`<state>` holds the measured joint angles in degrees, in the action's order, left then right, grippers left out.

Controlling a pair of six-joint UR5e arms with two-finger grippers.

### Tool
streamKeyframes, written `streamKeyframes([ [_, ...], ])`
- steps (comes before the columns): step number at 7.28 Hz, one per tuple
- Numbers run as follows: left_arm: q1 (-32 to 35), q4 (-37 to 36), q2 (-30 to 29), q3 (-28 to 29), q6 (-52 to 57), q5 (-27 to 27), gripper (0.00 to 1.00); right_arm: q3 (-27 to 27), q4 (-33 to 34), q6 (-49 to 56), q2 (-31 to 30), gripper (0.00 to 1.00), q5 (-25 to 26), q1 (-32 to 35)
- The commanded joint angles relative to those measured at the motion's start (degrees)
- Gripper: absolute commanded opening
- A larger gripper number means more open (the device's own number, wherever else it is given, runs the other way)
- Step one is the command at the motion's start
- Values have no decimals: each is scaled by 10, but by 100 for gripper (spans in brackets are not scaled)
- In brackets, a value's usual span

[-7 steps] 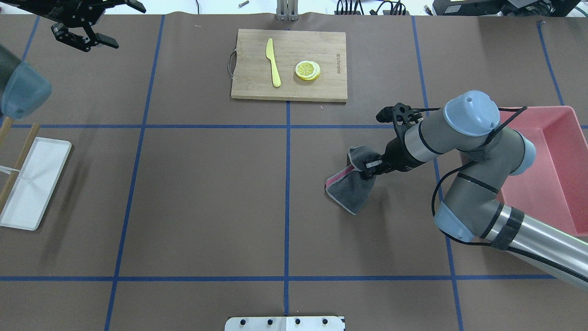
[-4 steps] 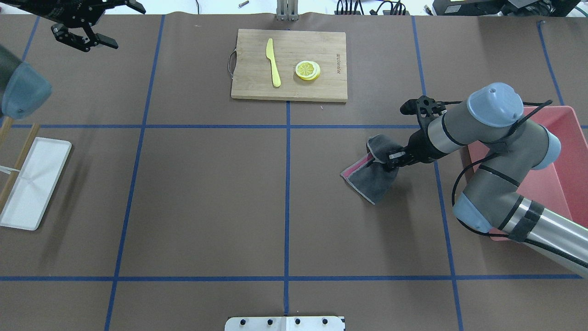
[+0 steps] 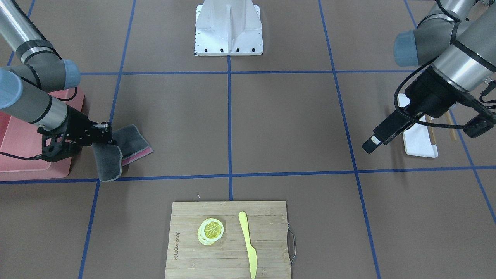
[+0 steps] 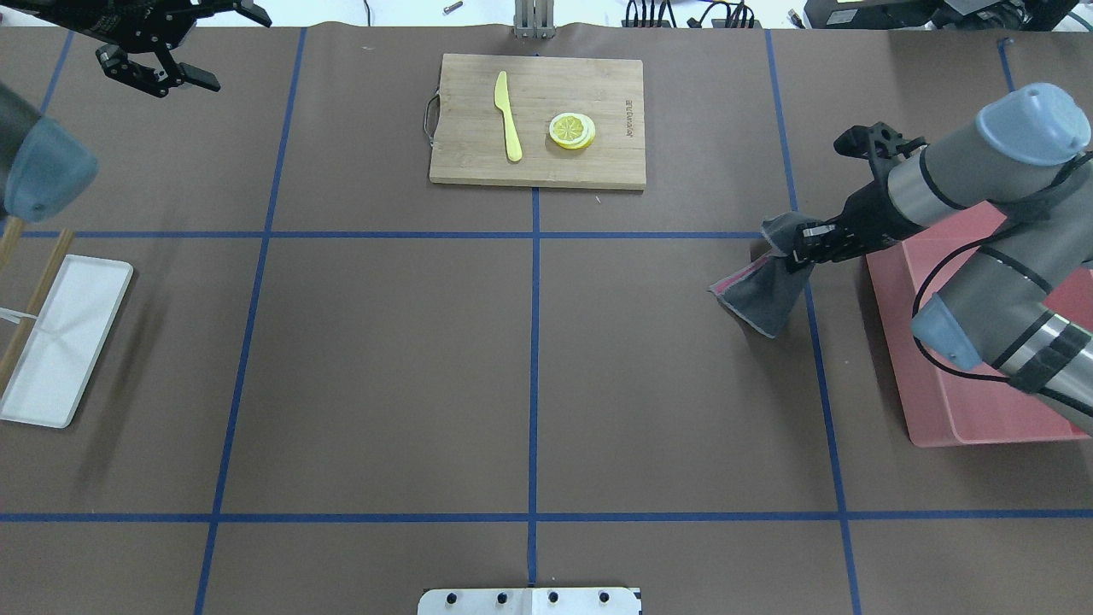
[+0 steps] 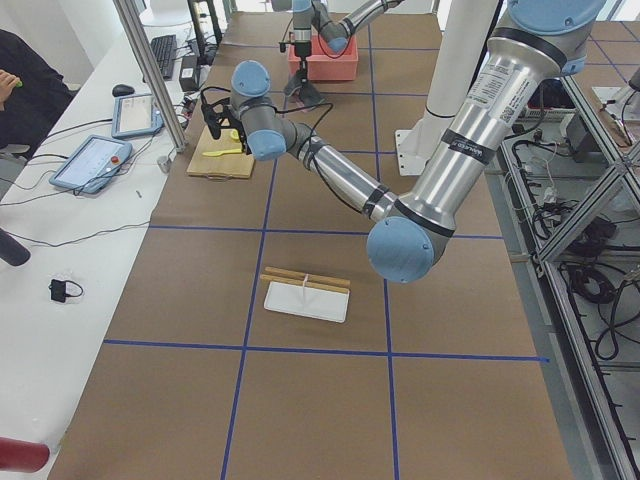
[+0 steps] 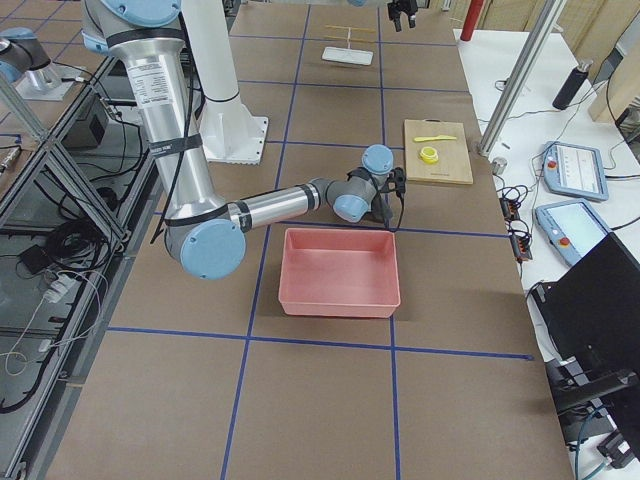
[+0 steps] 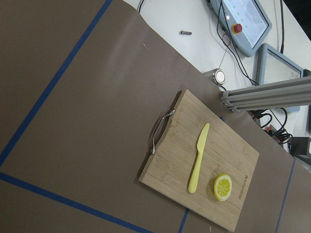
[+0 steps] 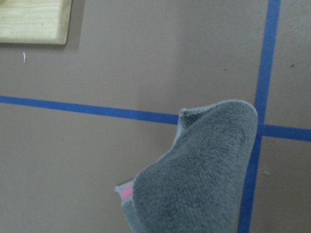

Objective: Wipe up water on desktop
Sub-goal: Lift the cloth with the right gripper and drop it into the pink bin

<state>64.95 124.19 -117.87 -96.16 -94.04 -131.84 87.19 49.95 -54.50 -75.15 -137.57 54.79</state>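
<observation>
**Right gripper** (image 4: pixel 798 246), clamped on the grey cloth's (image 4: pixel 760 299) upper fold, carries it toward the pink bin at 3 o'clock. **Left gripper** (image 4: pixel 226 47), spread and empty, is parked clear at 10 o'clock.

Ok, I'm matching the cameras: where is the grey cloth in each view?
Front-facing: grey cloth left, middle height.
Overhead: right, above middle.
Exterior left: too small to tell.
Exterior right: cannot tell.
Left wrist: not in it.
Right wrist: bottom centre.
Shared landmark: cutting board, in every view.
</observation>
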Motion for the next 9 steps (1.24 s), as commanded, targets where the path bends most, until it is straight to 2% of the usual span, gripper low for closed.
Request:
streamKeyframes([
  [1,0,0,0,0,0,0,99,6,5,0,-3,0,-65,72],
  [3,0,0,0,0,0,-1,99,31,4,0,-4,0,-122,127],
  [4,0,0,0,0,0,-1,99,38,3,0,-13,0,-175,176],
  [5,0,0,0,0,0,-1,99,51,1,0,-47,0,-210,221],
  [7,0,0,1,0,0,-1,99,70,1,40,-127,0,-210,266],
  [9,0,0,1,-2,0,-2,99,70,1,112,-183,0,-199,269],
])
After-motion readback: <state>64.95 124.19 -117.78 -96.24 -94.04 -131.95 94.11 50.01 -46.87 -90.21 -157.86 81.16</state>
